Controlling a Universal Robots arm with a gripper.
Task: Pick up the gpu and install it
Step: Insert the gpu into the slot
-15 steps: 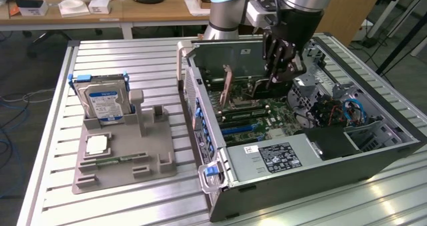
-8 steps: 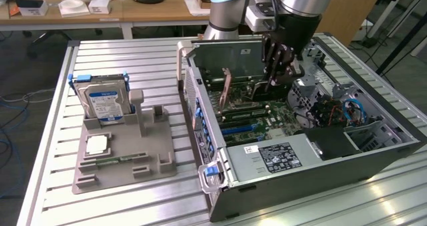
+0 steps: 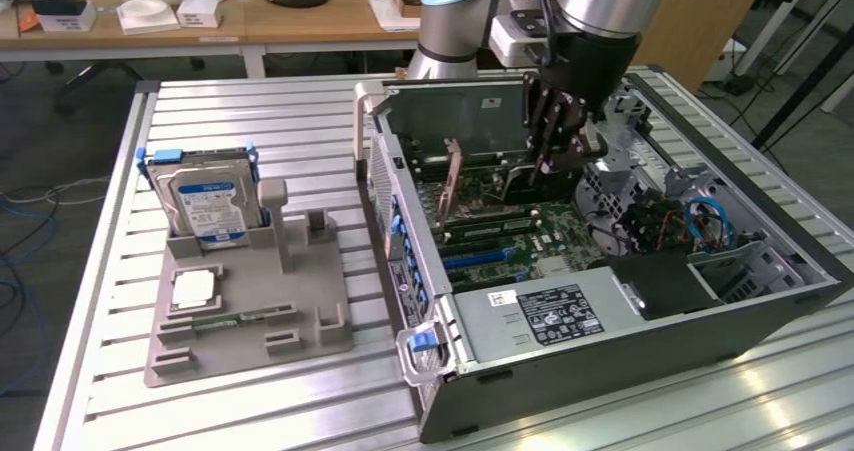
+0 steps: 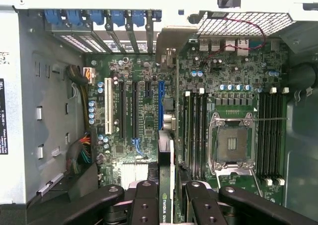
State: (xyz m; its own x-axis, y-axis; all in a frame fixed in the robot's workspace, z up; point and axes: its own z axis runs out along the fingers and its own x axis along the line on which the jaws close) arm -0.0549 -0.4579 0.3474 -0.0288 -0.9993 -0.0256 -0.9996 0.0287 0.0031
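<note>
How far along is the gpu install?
Done: the gpu is picked up; the grey holder now carries the hard drive and small parts. In hand: the end effector grips the card edge-on, inside the open computer case, above the motherboard. Left: the card isn't seated in a slot yet.

The exterior view looks down at an angle from high above the tabletop (image 3: 240, 411), taking in the whole open computer case (image 3: 747, 311). The wrist view looks closely into it, sharing the motherboard (image 4: 144, 115).
</note>
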